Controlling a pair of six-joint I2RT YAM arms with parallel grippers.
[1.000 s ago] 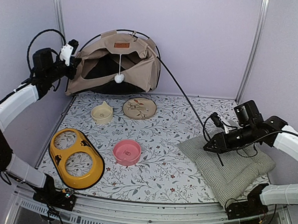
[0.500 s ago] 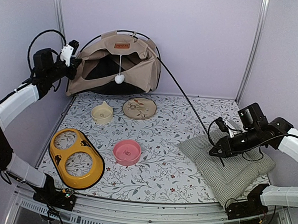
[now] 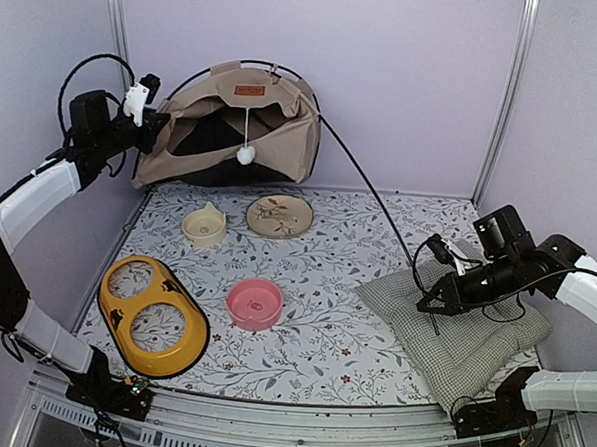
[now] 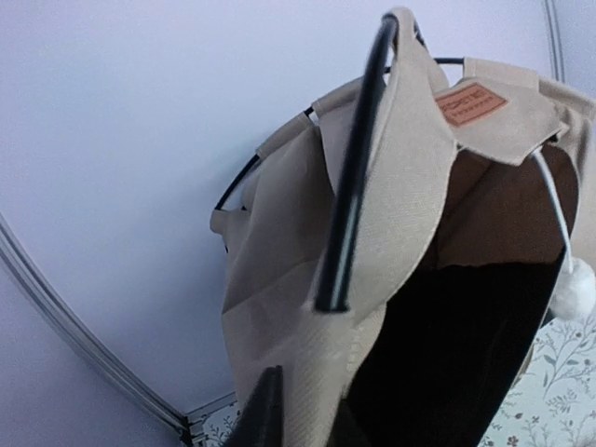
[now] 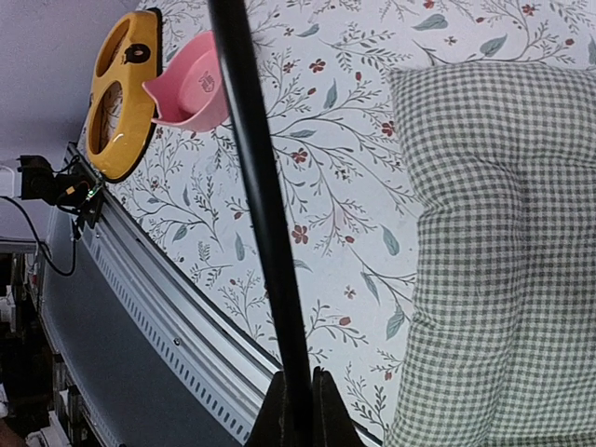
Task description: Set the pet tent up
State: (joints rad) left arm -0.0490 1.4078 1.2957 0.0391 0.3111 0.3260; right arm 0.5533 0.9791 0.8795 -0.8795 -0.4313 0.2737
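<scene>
The beige pet tent (image 3: 234,125) leans half-collapsed against the back wall, with its orange-brown label (image 3: 248,88) on top and its white pompom (image 3: 245,156) dangling over the black opening. My left gripper (image 3: 148,126) is slightly open around the beige fabric (image 4: 279,279) at the tent's left corner, just below a free pole end (image 4: 354,186). A long black pole (image 3: 370,192) runs from the tent's right side down to my right gripper (image 3: 433,301). That gripper (image 5: 298,400) is shut on the pole (image 5: 256,186), above the left edge of the green-checked cushion (image 3: 463,327).
On the floral mat (image 3: 336,276) lie a yellow two-hole bowl holder (image 3: 152,314), a pink bowl (image 3: 254,303), a cream cat-eared bowl (image 3: 205,225) and a patterned plate (image 3: 280,216). Walls close in at the back and on both sides.
My right gripper has closed on the pole and shifted a little to the right over the cushion. The left gripper has opened slightly at the tent corner, and the pompom has swung.
</scene>
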